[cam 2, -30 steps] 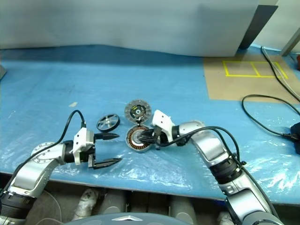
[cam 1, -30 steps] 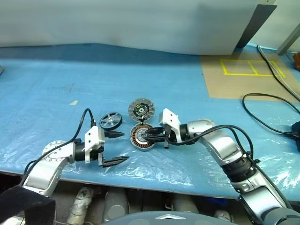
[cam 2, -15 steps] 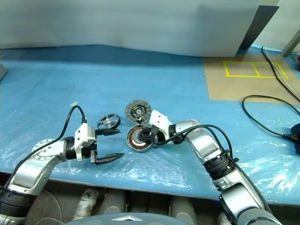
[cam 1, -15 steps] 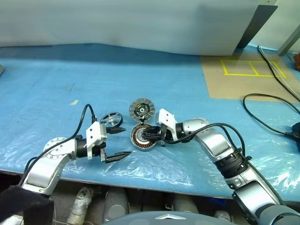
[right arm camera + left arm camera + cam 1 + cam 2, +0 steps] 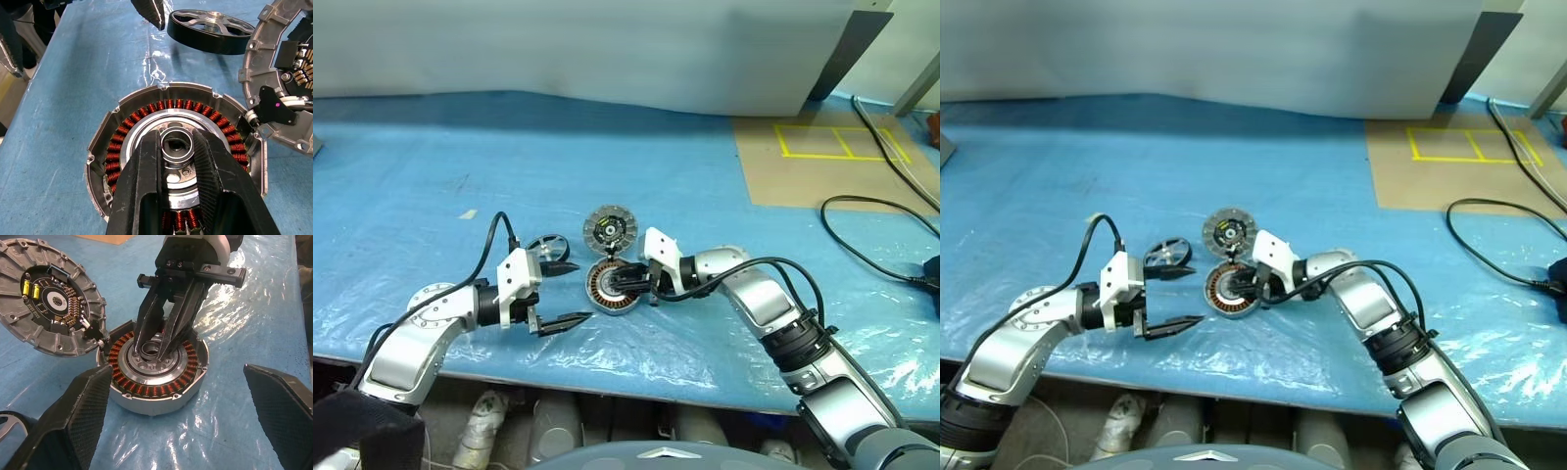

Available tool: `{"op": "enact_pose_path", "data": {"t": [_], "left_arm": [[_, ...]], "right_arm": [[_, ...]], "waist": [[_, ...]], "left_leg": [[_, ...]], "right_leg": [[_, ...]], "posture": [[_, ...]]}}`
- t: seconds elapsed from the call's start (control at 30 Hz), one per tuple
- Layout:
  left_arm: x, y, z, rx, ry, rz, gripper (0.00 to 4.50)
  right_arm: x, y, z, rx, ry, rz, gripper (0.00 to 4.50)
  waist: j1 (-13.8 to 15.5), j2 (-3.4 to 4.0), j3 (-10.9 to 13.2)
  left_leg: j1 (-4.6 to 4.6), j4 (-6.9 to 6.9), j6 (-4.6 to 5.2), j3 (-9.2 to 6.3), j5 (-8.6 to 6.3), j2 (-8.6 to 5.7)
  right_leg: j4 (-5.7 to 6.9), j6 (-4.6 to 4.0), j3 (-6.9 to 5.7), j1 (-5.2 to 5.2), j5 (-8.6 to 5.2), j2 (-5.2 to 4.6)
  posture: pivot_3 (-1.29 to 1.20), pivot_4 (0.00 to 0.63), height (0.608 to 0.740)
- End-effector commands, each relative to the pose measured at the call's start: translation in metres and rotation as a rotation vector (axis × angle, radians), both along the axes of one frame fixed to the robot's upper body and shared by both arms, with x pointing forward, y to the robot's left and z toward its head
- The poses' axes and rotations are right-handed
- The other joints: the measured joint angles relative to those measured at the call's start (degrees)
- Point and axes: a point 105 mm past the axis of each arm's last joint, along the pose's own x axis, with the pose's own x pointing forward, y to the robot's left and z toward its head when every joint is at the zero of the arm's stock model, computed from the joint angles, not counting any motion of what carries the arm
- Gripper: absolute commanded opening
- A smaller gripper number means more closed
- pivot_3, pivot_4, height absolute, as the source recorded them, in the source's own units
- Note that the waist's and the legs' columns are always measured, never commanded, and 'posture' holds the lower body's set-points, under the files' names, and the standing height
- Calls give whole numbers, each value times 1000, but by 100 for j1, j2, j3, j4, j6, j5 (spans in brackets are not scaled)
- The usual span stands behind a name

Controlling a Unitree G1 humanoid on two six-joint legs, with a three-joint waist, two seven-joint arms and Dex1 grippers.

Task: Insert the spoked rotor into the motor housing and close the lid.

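Observation:
The motor housing (image 5: 610, 288) lies open on the blue sheet, with copper windings (image 5: 146, 110) around its centre. Its ribbed lid (image 5: 609, 229) is swung open behind it, still joined at the rim. The black spoked rotor (image 5: 546, 248) lies flat just left of them. My right gripper (image 5: 619, 284) reaches in from the right and is shut on a small silver ring (image 5: 176, 147) at the housing's centre. To the left of the housing my left gripper (image 5: 565, 294) is open and empty, one fingertip (image 5: 149, 12) close beside the rotor.
A brown board with yellow tape lines (image 5: 827, 142) lies at the far right. A black cable (image 5: 862, 230) loops nearby. The table's front edge (image 5: 607, 382) runs just below both arms. A small scrap of tape (image 5: 467, 214) sits at the left.
My left gripper has shifted a little up and to the right, toward the rotor and housing, staying open. The right gripper stays shut at the housing's centre.

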Motion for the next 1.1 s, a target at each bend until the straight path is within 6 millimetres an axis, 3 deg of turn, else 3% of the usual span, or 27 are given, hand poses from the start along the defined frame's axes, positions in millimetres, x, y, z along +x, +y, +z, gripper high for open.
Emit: {"op": "enact_pose_path", "data": {"t": [0.03, 0.43, 0.6, 0.73, 1.07, 1.1], "left_arm": [[-1, -3, 5, -8, -32, -13, 4500], [-4, 0, -1, -8, -27, -6, 4500], [-3, 2, 0, -9, -29, -4, 4500], [-1, 1, 3, -10, -31, -5, 4500], [0, -5, 7, -19, -30, -11, 4500], [0, -5, 7, -20, -28, -10, 4500]], "right_arm": [[-2, 2, -4, -22, 7, 18, 549], [-1, 1, -14, -68, -6, 20, 549], [0, -3, -13, -77, -19, 17, 2165], [-1, -6, 0, -41, -25, 19, 3486], [-1, -2, 38, 85, -47, 7, 3486], [-2, -1, 36, 89, -38, 8, 3114]], "waist": [[-1, 0, 0], [-4, -3, -4], [-2, -4, -5], [4, -4, -5], [-9, -5, -6], [-8, -5, -6]], "left_leg": [[0, 0, 0, 0, 0, 0], [3, 0, 0, 0, 0, 0], [9, 1, 0, 0, 0, 0], [11, 6, 0, -1, 0, 0], [2, 1, 0, -2, 0, 2], [2, 1, 0, -1, 0, 2]], "right_leg": [[0, 0, 0, 0, 0, 0], [1, 0, 0, 2, 0, 0], [1, 0, 0, 10, 0, 0], [3, 0, 0, 13, 0, -1], [-2, 0, -1, 4, 0, 1], [-2, 0, -1, 4, 0, 1]], "posture": [[0, 150, 740], [0, 150, 740], [0, 150, 740], [0, 150, 740], [0, 150, 740], [0, 150, 740]]}}
